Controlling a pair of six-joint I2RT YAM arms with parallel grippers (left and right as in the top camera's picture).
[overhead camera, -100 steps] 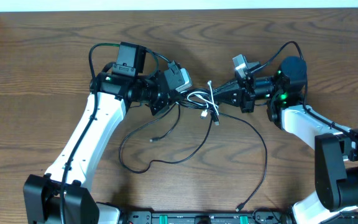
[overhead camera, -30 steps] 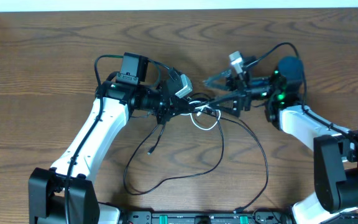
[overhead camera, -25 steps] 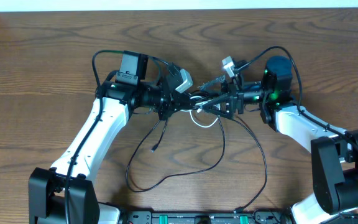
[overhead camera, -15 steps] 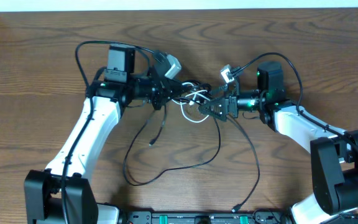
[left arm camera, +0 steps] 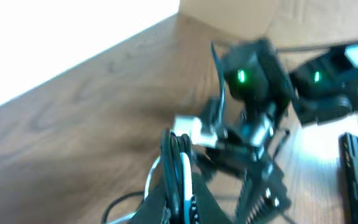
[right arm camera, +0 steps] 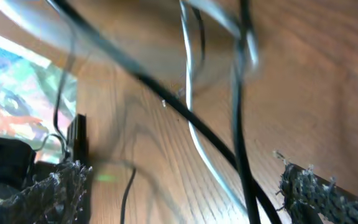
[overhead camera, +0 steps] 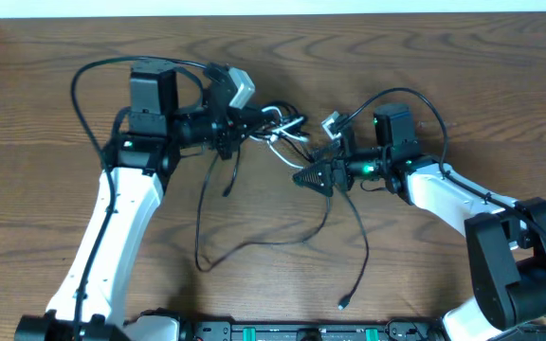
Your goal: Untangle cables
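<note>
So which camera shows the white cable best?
Overhead: the white cable shows sharp, all its loops together. The left wrist shows only a blurred stretch up close; the right wrist, one fairly clear strand and a blurred pale loop.

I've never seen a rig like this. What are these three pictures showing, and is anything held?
Two robot arms at a wooden table. The wide picture looks down from above; the other two come from a camera on each wrist. Two thin cords are tangled: a long black cable and a shorter white cable. The left gripper is shut on the white cable at the tangle. The right gripper is open, holding nothing; its wrist view shows both cords passing between its fingers.
</note>
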